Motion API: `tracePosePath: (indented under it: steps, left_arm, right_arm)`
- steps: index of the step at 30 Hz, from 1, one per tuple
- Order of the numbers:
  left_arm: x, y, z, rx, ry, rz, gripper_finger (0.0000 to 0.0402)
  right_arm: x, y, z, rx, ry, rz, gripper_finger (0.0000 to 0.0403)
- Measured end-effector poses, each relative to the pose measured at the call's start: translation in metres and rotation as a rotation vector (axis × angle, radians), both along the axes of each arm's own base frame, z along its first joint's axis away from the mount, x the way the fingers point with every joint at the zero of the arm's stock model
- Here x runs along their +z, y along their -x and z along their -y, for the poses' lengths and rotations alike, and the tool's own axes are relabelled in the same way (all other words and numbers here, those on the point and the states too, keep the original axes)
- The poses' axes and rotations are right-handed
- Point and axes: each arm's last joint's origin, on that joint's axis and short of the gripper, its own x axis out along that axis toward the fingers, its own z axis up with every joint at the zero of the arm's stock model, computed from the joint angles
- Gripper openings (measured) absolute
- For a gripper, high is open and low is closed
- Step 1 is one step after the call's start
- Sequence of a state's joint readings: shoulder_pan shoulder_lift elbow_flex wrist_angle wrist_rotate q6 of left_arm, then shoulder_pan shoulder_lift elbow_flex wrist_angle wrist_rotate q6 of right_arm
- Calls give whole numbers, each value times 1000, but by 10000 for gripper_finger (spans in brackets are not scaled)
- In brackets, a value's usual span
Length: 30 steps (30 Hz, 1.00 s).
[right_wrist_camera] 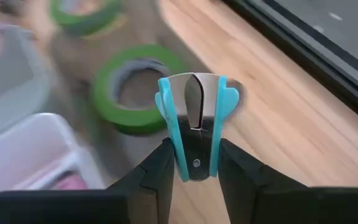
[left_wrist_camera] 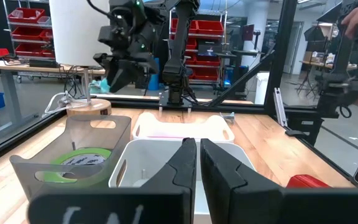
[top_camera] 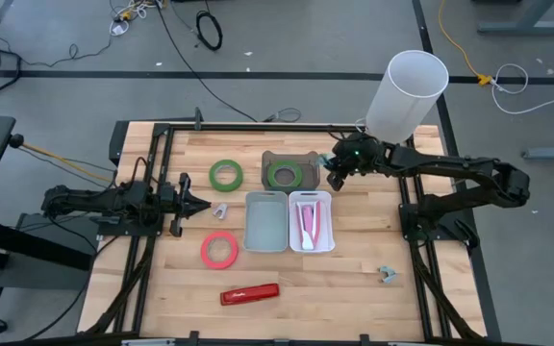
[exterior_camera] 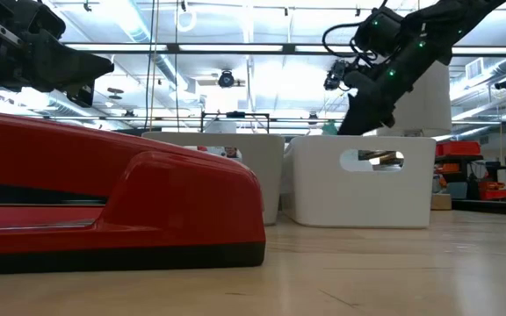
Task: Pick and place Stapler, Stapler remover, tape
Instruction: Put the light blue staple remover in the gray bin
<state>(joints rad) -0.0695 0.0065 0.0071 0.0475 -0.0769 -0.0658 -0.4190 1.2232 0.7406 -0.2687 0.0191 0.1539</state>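
My right gripper (top_camera: 336, 179) hangs above the table, just right of the brown bin (top_camera: 301, 159) that holds a green tape roll (top_camera: 284, 175), and is shut on a blue staple remover (right_wrist_camera: 194, 106). A red stapler (top_camera: 250, 293) lies near the front edge and fills the low view's left (exterior_camera: 104, 202). Flat on the wood lie a second green tape roll (top_camera: 225, 174) and a red tape roll (top_camera: 219, 250). My left gripper (top_camera: 203, 204) waits shut at the table's left, pointing level. My right gripper pinches the staple remover between its two fingers by the blue sides at its hinge end (right_wrist_camera: 180, 158). The metal claws (right_wrist_camera: 193, 93) stick out past the fingertips, in line with the fingers, which slant downward. The remover is lifted clear of the table.
A grey bin (top_camera: 265, 223) and a white bin (top_camera: 326, 223) holding a pink stapler (top_camera: 308, 221) stand mid-table. Small grey staple removers lie beside the left gripper (top_camera: 221, 209) and at the front right (top_camera: 387, 276). A tall white cylinder (top_camera: 407, 96) stands at the far right.
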Motion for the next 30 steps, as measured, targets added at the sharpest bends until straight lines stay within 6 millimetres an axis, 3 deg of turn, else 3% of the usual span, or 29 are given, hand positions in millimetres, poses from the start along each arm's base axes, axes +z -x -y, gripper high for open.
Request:
tracePosePath:
  steps: [8, 17, 24, 30]
  left_arm:
    - [0, 0, 0, 0, 0, 0, 28]
    - [0, 0, 0, 0, 1, 0, 28]
    - [0, 0, 0, 0, 0, 0, 28]
    - [0, 0, 0, 0, 0, 0, 28]
  right_arm:
    - [11, -12, -7, 223, 20, 160, 112]
    - [21, -21, -17, 323, 27, 250, 112]
    - [48, -35, -24, 386, 80, 291, 112]
    - [68, -59, -30, 429, 90, 331, 112]
